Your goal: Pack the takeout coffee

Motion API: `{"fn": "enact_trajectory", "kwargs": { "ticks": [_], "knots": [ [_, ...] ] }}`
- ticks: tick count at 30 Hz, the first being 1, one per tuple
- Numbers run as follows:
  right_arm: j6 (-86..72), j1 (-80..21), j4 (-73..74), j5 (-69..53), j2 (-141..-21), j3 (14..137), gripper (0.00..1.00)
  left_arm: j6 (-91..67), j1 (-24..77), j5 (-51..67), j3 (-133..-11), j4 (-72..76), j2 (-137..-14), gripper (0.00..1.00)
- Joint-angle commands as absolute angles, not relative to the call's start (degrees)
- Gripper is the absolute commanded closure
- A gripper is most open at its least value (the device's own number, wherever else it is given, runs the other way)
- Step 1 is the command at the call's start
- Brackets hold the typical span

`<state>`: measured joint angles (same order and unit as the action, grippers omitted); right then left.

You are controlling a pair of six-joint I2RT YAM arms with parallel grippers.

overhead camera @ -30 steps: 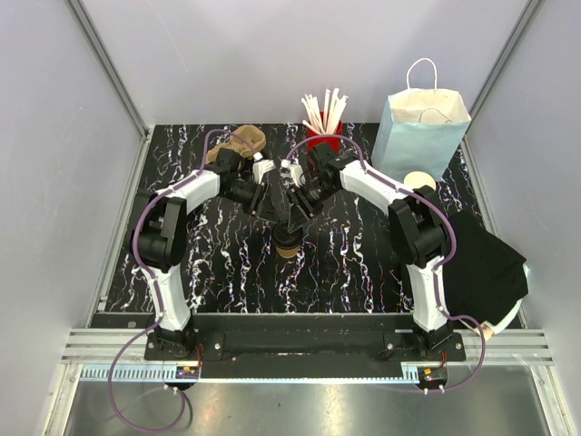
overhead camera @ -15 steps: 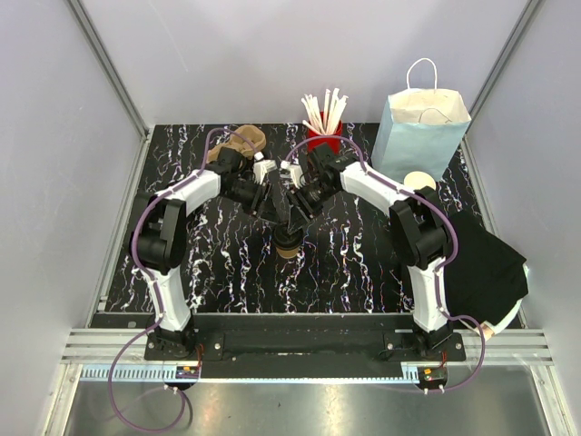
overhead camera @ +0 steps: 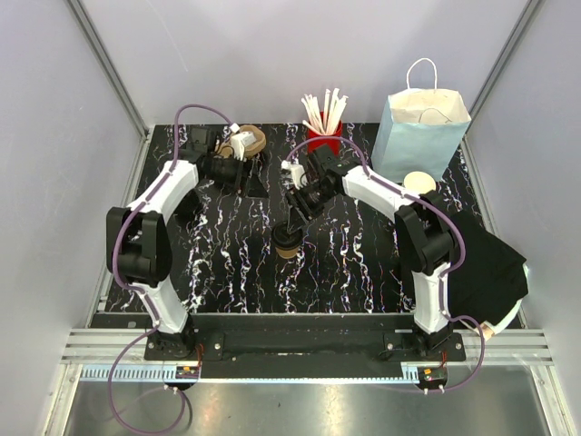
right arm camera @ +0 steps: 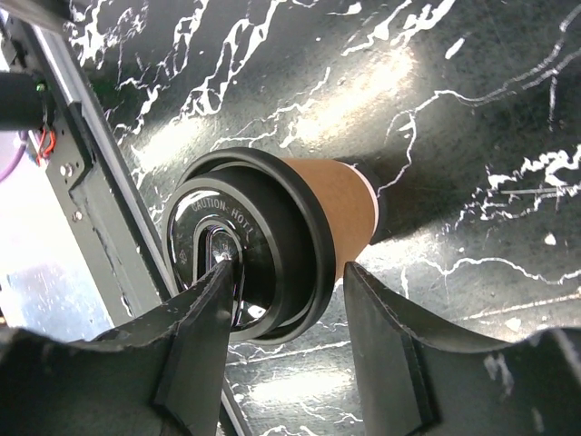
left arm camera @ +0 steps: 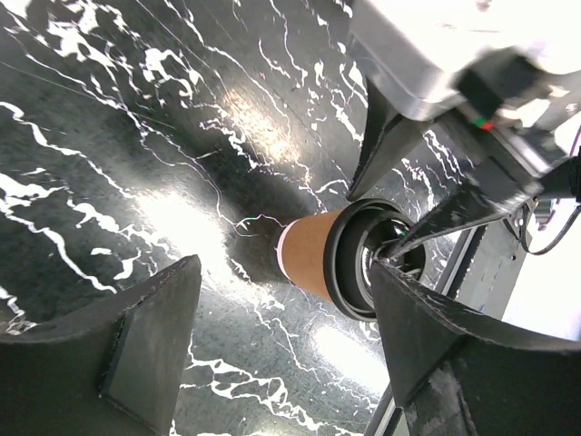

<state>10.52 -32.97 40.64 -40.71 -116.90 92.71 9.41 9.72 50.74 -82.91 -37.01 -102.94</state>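
Observation:
The takeout coffee, a small tan-brown paper cup (overhead camera: 287,247) with a black lid (right arm camera: 245,241), stands mid-table. It also shows in the left wrist view (left arm camera: 311,260). My right gripper (overhead camera: 293,218) hovers just above it. In the right wrist view the right gripper (right arm camera: 283,272) is open, with one fingertip (right arm camera: 218,277) over the lid's top and the other beside the rim. My left gripper (overhead camera: 253,183) is open and empty, back left of the cup and apart from it. In its own view the left gripper (left arm camera: 286,291) looks at the cup from a distance.
A pale blue paper bag (overhead camera: 420,134) stands open at the back right. A red cup of white sticks (overhead camera: 324,134) is at the back centre. A brown cardboard cup carrier lies at the back left. A black cloth (overhead camera: 486,263) lies off the table's right edge.
My left gripper has pulled away from the cup to the back left. My right gripper has stayed over the cup's lid.

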Motion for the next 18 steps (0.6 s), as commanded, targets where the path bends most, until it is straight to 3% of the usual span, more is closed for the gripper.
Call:
{"fn": "enact_trajectory", "kwargs": {
  "ticks": [1,11,18],
  "knots": [
    [8.09,-32.26,37.53,-29.62,-115.84,90.88,0.44,8.61,9.05,52.12,-83.41,-35.6,-99.94,0.21],
    [0.35,-30.24,34.28,-32.7,-110.49,90.7,0.39,9.05,9.4,52.74,-79.9,-35.42,-97.56,0.2],
    [-3.78,-30.32,31.47,-30.59,-108.02,89.3,0.29,9.75,11.6,51.42,-76.82,-35.51,-96.07,0.2]
  ]
}}
